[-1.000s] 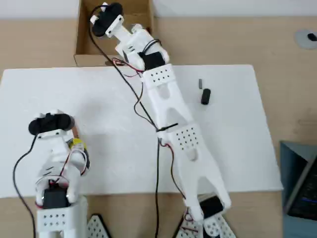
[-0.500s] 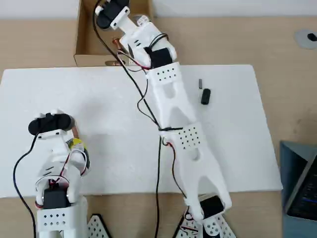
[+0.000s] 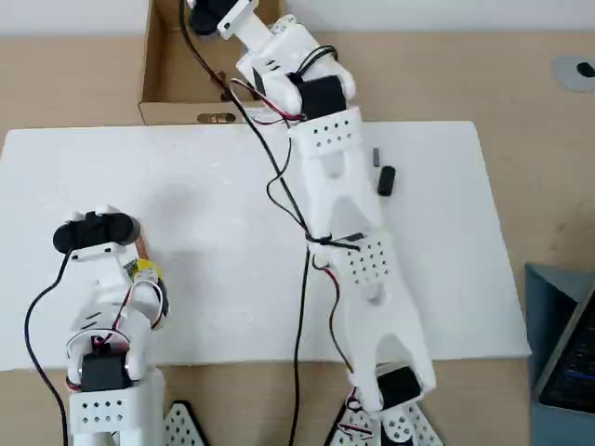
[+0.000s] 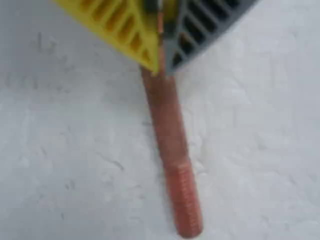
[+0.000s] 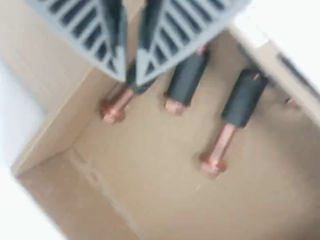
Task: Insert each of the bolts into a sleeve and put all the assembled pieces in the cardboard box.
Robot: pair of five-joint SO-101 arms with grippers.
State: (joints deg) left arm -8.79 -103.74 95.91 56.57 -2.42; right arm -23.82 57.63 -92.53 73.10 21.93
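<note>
Near left, the left fingers (image 4: 161,67) are clenched on a copper bolt (image 4: 172,165) held just over the white sheet (image 3: 204,214) on the tabletop. At the far side, the right fingers (image 5: 131,75) have pushed deeper into the cardboard box (image 3: 165,79). They seem to be pinching an assembled piece (image 5: 114,111) beside two already inside. To the right, one sleeve (image 3: 386,179) lies waiting, probably for that last bolt.

White foam sheet (image 3: 186,186) on a wooden table (image 3: 539,111), grey disc (image 3: 575,72) at its far corner
</note>
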